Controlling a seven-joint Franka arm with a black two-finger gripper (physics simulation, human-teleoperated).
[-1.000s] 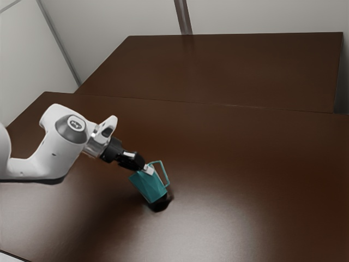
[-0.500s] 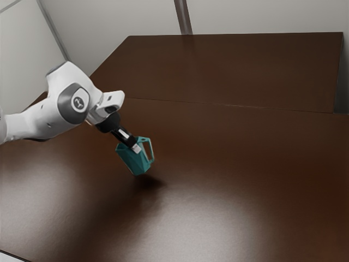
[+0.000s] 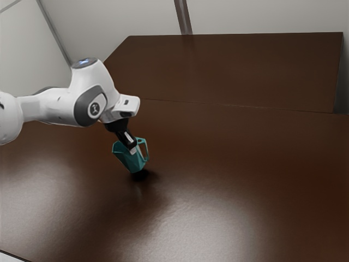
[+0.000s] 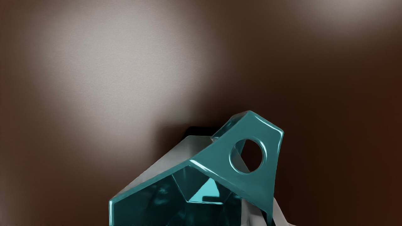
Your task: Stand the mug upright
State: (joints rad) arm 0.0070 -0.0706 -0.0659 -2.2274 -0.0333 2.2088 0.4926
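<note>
Mug (image 3: 128,162): teal, faceted, flat angular sides, glossy. Attitude: tilted, not upright. In the exterior view its mouth leans up toward the view's left, and its base points down toward the view's right. Handle (image 3: 146,148): same teal, an angular loop on the side facing the exterior view's right, with an open gap through it.

Wrist view: the mouth faces the camera in part. Inside walls dark teal, meeting in sharp creases, with one bright turquoise patch deeper in. Rim edges carry thin white highlights. A flat teal piece with a round hole juts out beside the mouth; an outer face behind the rim reads pale grey.

Gripper (image 3: 132,150): angled down at the mug's upper part, closed on it, a pale fingertip lying against the side near the handle. Width of the gap between the jaws: cannot tell.

Position: mug in the grip, low over the brown table (image 3: 245,164), a dark shadow (image 3: 140,176) right at its base. Contact between base and tabletop: cannot tell.
</note>
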